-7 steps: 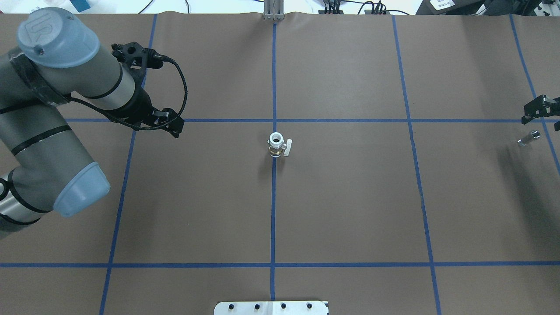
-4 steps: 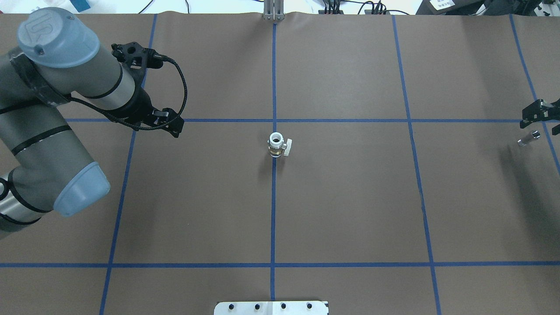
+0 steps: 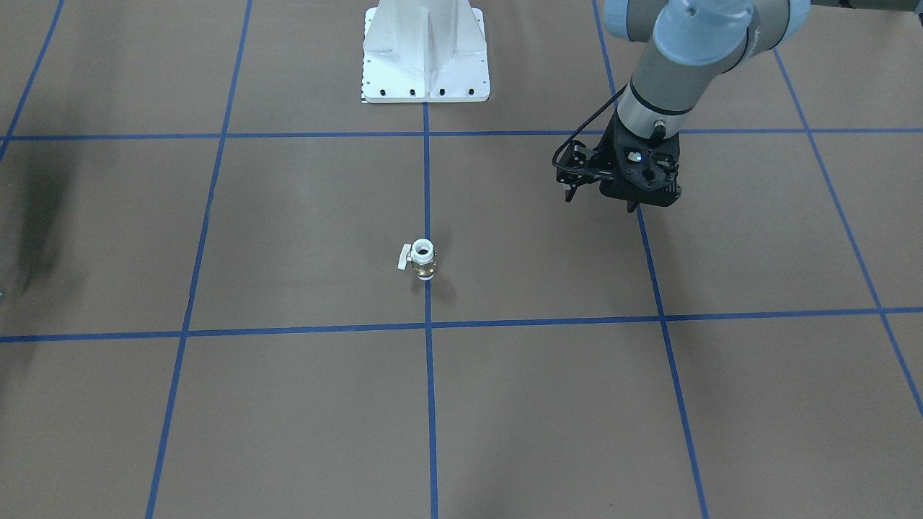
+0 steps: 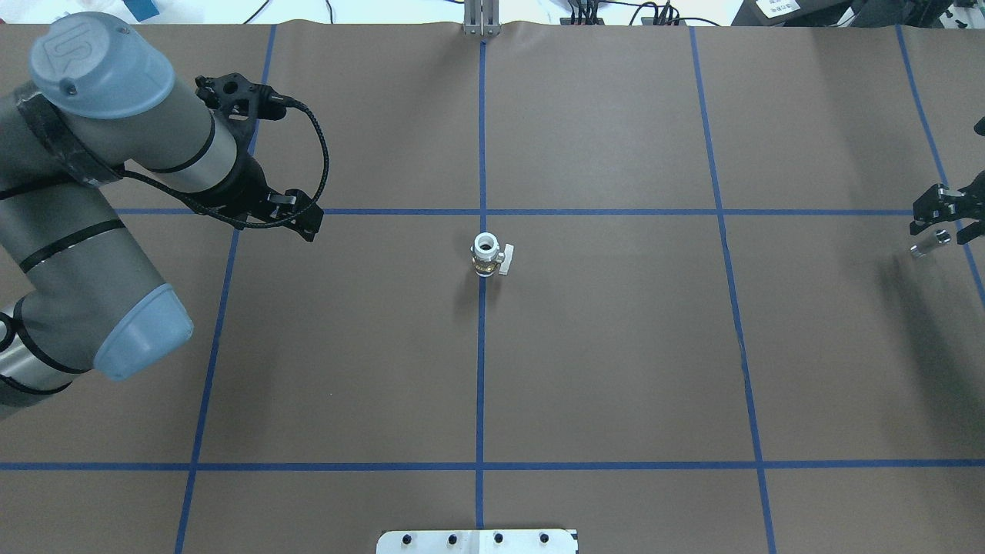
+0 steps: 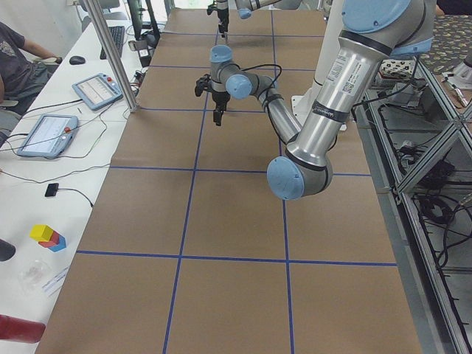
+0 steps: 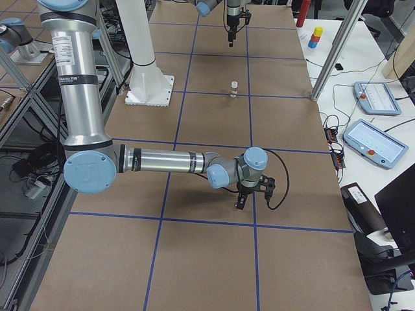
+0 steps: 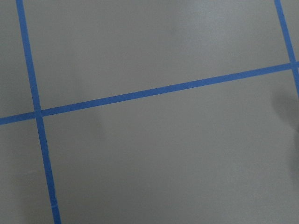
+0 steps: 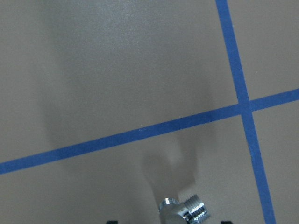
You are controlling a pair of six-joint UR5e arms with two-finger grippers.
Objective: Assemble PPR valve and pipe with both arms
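The PPR valve (image 4: 490, 256) stands upright on the centre blue line, white collar up, brass middle, pale lever to one side; the front-facing view shows the valve (image 3: 420, 259) too. The pipe (image 4: 929, 241), a short silvery stub, lies near the table's right edge. My right gripper (image 4: 940, 227) hovers over it, open, its fingers straddling it. In the right wrist view the pipe (image 8: 184, 212) sits at the bottom edge between two dark fingertips. My left gripper (image 4: 304, 219) hangs far left of the valve, looks open and holds nothing.
Brown paper with blue tape lines (image 4: 482, 346) covers the table. The white bolted pedestal (image 3: 425, 50) stands at the robot's side. Tablets (image 5: 48, 133), cables and a seated person sit on the bench beyond the far edge. A metal post (image 4: 482, 19) rises at the far centre.
My right gripper has come down and inward over the pipe in the overhead view. The left arm, the valve and the pipe have not moved.
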